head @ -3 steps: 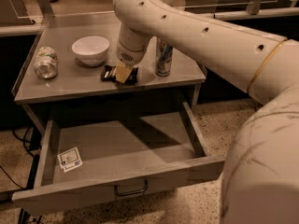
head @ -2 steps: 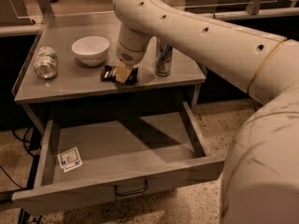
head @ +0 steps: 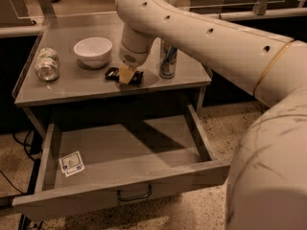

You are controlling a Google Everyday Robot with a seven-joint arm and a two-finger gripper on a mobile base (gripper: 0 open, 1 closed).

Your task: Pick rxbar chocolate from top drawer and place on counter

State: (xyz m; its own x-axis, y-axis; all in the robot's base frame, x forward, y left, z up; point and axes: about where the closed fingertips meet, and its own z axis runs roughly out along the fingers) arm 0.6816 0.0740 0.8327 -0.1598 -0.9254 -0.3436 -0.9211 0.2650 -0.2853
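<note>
The rxbar chocolate (head: 113, 74), a flat black bar, lies on the counter (head: 72, 90) near its middle front. My gripper (head: 126, 74) points down from the big white arm and sits right on top of the bar, hiding its middle. The top drawer (head: 144, 152) is pulled fully open below the counter, with its dark wire handle (head: 134, 195) at the front. I see no black bar inside the drawer.
A small white card with blue print (head: 72, 163) lies in the drawer's front left corner. On the counter stand a white bowl (head: 93, 51), a tall can (head: 168, 59) just right of the gripper, and a silver can on its side (head: 46, 64) at the left.
</note>
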